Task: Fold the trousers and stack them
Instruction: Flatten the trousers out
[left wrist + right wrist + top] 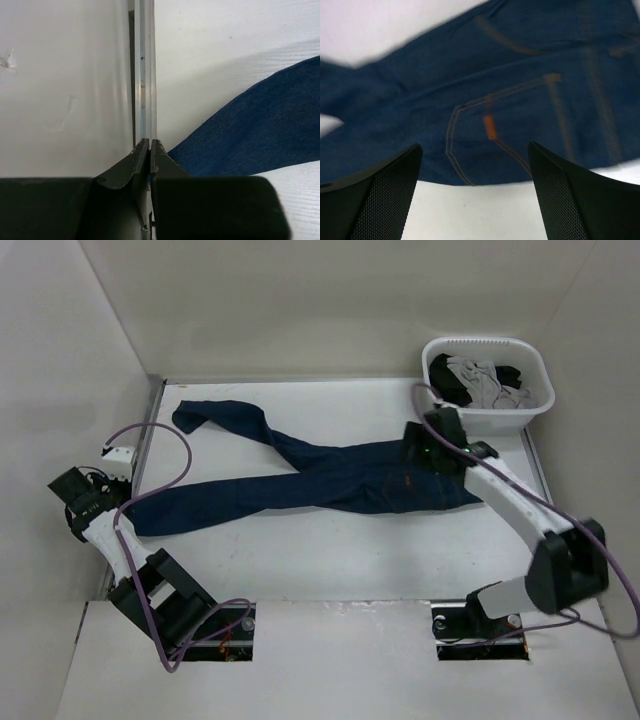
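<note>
The trousers are dark blue jeans spread flat across the table, waist to the right and both legs running left. My left gripper is at the table's left edge by the near leg's hem. In the left wrist view it is shut, a sliver of blue shows between its jaws, and the denim runs off to the right. My right gripper hovers open over the waist. In the right wrist view it is above the back pocket and its small orange tag, near the denim's edge.
A white laundry basket holding grey and black garments stands at the back right, just behind my right gripper. A metal strip and the side wall border the table right by my left gripper.
</note>
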Motion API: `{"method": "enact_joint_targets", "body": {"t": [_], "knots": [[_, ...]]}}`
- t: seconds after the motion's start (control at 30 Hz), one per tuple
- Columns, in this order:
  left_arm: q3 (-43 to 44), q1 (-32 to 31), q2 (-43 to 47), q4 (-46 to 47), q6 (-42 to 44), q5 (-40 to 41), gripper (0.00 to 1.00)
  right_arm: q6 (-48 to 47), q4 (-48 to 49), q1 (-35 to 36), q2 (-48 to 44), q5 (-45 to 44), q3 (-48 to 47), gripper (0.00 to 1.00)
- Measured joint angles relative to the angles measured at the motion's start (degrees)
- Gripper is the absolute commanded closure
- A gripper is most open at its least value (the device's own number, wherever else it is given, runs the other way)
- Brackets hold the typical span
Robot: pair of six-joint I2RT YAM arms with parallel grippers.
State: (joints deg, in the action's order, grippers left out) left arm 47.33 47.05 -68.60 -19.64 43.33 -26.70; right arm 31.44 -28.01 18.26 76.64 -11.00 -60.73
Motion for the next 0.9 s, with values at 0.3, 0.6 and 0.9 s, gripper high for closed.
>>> {"method": "enact_joint_targets", "body": {"t": [0.3,0.6,0.9], "knots": [[0.1,-0.3,-0.1,0.1,-1.1,-0.3,1.00,-12.5,-2.9,4.3,31.1,0.9,-20.7,0.00],[1.8,-0.7,-1.5,-0.1,-2.6,0.1,1.00,-10.8,-4.6,-1.3,34.6,0.1,-23.7,0.05],[2.5,-1.4,-3.3,0.1,-2.8,1.0,1.00,-12.6,-9.6,-3.9,38.9,3.8,-27.3,0.02]]}}
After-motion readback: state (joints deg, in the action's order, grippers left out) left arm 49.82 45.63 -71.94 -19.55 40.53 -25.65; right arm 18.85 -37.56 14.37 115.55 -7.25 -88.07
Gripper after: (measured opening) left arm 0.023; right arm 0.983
